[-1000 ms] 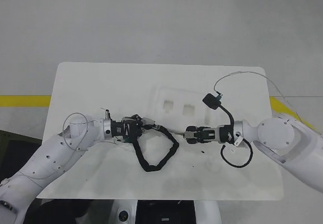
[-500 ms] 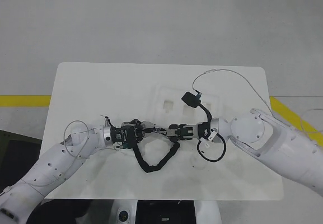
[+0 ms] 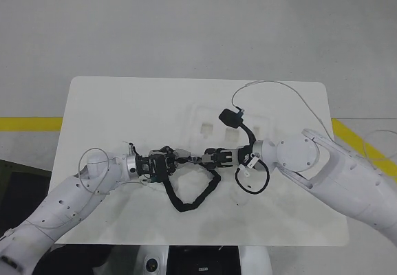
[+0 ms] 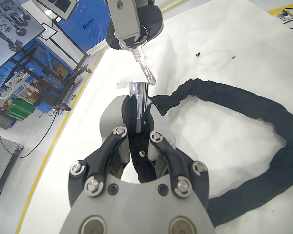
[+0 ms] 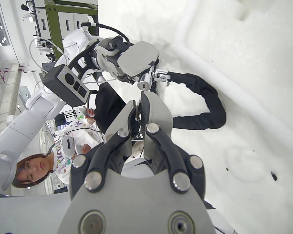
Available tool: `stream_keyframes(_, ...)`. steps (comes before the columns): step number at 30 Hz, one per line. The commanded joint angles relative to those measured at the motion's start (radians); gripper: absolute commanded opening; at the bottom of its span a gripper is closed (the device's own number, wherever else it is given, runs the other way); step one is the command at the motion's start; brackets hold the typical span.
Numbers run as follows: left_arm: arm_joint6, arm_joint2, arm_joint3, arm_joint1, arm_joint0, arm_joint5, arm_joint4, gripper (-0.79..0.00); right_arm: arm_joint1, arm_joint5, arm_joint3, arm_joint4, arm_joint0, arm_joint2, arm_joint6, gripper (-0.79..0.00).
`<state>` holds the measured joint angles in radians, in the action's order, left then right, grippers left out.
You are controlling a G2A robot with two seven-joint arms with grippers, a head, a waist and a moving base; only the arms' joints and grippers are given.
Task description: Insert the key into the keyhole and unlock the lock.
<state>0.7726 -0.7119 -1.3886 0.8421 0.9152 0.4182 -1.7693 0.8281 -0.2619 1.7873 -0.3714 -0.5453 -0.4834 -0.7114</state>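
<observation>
Left wrist view: left hand (image 4: 136, 107) clamps the lock cylinder (image 4: 138, 91), right hand (image 4: 134, 40) pinches the key (image 4: 144, 66), tip beside its rim at 3 o'clock seen from above; alignment seems the step in hand, next centring the blade on the keyhole (image 5: 143, 86).

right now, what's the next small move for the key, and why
Likely nudge the right pincer sideways and straighten the key before pushing in. The key's tip sits tilted beside the rim of the chrome lock cylinder, which the left pincer holds, so it is not yet in the keyhole.
</observation>
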Motion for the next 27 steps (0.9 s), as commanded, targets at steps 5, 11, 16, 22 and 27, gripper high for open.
stream_keyframes(5,-0.005,0.0,0.0,0.0,0.002,-0.002,0.001,-0.785,0.002,-0.008,0.013,0.028,-0.02,-0.031,-0.006,-0.785)
stream_keyframes(11,-0.042,-0.023,-0.015,0.002,0.029,0.001,0.027,-0.785,-0.001,-0.021,0.034,0.064,-0.047,-0.067,-0.003,-0.785)
stream_keyframes(16,-0.038,-0.039,-0.012,0.006,0.041,0.022,0.054,-0.785,0.0,-0.011,0.044,0.091,-0.071,-0.089,0.004,-0.785)
stream_keyframes(22,-0.026,-0.049,0.001,0.013,0.049,0.042,0.071,-0.785,0.005,0.007,0.046,0.117,-0.097,-0.113,0.016,-0.785)
stream_keyframes(27,-0.018,-0.051,0.009,0.018,0.052,0.046,0.078,-0.785,0.011,0.011,0.053,0.133,-0.113,-0.129,0.017,-0.785)
